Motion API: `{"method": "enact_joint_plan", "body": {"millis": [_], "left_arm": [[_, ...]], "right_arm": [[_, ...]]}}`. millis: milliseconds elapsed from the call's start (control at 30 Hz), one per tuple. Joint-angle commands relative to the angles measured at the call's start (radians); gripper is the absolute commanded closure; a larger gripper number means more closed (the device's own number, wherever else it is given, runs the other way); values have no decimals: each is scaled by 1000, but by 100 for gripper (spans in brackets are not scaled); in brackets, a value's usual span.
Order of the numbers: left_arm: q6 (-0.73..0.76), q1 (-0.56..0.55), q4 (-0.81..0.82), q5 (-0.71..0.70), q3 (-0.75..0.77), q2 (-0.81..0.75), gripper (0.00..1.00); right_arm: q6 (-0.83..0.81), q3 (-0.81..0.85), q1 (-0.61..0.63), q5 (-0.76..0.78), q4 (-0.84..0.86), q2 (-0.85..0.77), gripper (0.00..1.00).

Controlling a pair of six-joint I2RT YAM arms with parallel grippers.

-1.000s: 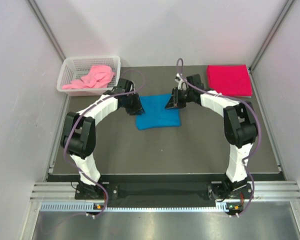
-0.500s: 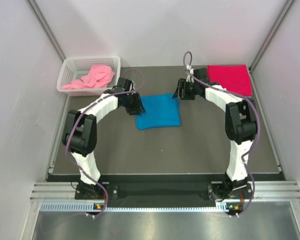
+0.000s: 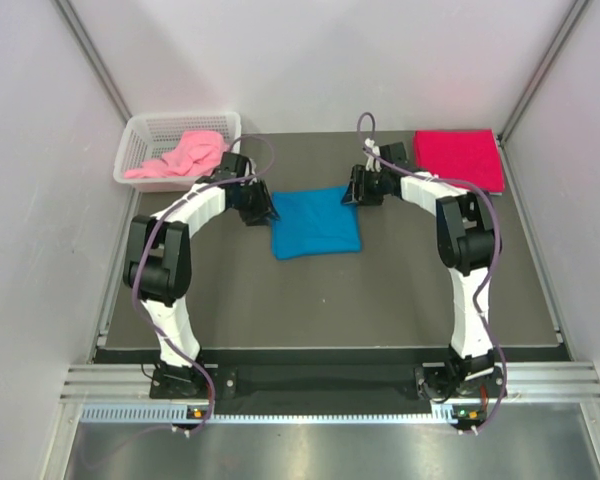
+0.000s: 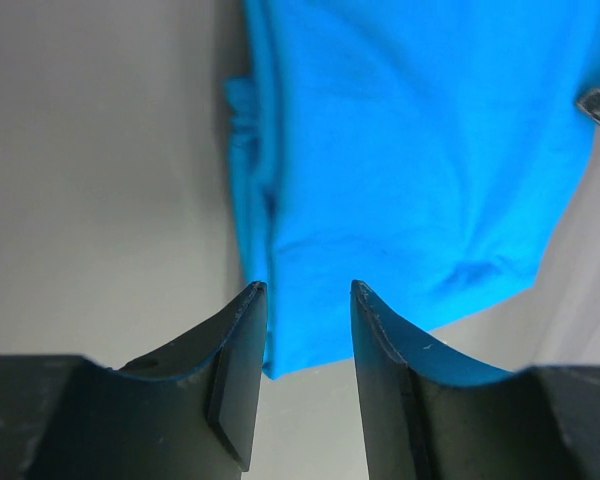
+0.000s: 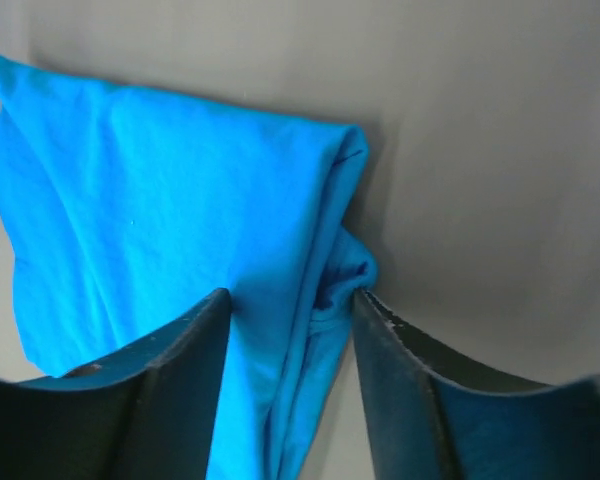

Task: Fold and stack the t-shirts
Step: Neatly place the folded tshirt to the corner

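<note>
A bright blue t-shirt (image 3: 315,222) lies folded into a rough square mid-table. My left gripper (image 3: 261,207) hovers at its far left corner, open; in the left wrist view the blue shirt (image 4: 410,150) spreads beyond the left gripper (image 4: 308,292), with only a corner showing in the gap. My right gripper (image 3: 353,191) stands open at the far right corner. In the right wrist view the right gripper (image 5: 292,298) straddles the bunched folded edge of the blue shirt (image 5: 170,210). A crimson t-shirt (image 3: 458,160) lies folded at the back right. A pink t-shirt (image 3: 185,153) is crumpled in the basket.
A white mesh basket (image 3: 145,133) sits at the back left corner. The dark table mat (image 3: 320,300) runs to grey side walls. Both arms arch inward from their bases at the near edge.
The right gripper has opened and lowered over the blue shirt toward its far right corner. The left gripper has widened and drawn slightly back-left off the shirt's corner.
</note>
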Motion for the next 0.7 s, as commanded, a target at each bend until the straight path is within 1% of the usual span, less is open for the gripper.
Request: {"method": "enact_joint_plan", "body": {"millis": [0,33,167,200,267,400,500,533,600,633,667], "left_arm": [[17,58,51,22,11,11,56],[19,64,65,36,9,14,55],[26,69,66,59,27,30,55],[28,69,68,70,32,34,55],[26,69,69,73,35,41,55],[26,69,69,79,37,48,55],[23,68,91,99,20,44,55],[20,66,98,114,6,39,55],[10,58,123,124,-11,30,55],[10,55,126,125,-25,27,56],[8,45,125,119,-29,25,56]], "right_arm": [[21,25,-4,-65,84,24,49],[25,19,-4,-68,103,28,54],[44,13,-8,-100,130,45,64],[56,10,-10,-106,146,48,70],[70,-1,-14,-122,163,56,74],[93,-27,-22,-129,187,56,87],[90,-38,-28,-129,187,48,87],[91,-41,-31,-131,181,41,82],[87,-40,-33,-139,173,33,76],[85,-40,-33,-140,166,24,68],[84,-41,-33,-139,164,19,64]]}}
